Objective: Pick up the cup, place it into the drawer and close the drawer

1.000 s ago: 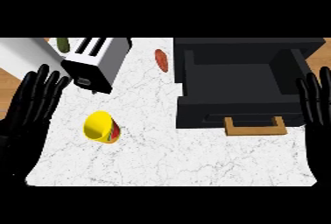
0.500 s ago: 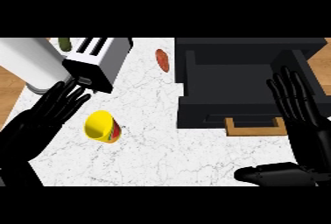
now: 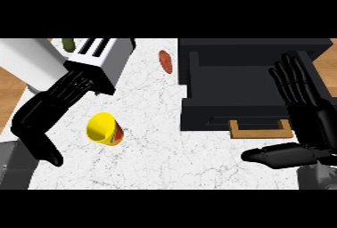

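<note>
Cup (image 3: pixel 104 129) stands upright on the worktop (image 3: pixel 151 156), mouth up, just to the left hand's right. Left fingers spread, empty; right hand (image 3: pixel 306 107) flat over the open drawer (image 3: pixel 253 87), farther off.

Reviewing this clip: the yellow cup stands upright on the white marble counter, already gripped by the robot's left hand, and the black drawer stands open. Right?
Not quite. The head view shows the yellow cup standing upright on the white marble counter with nothing holding it: the left hand is open beside it, apart from it, fingers straight. The black drawer does stand open.
</note>
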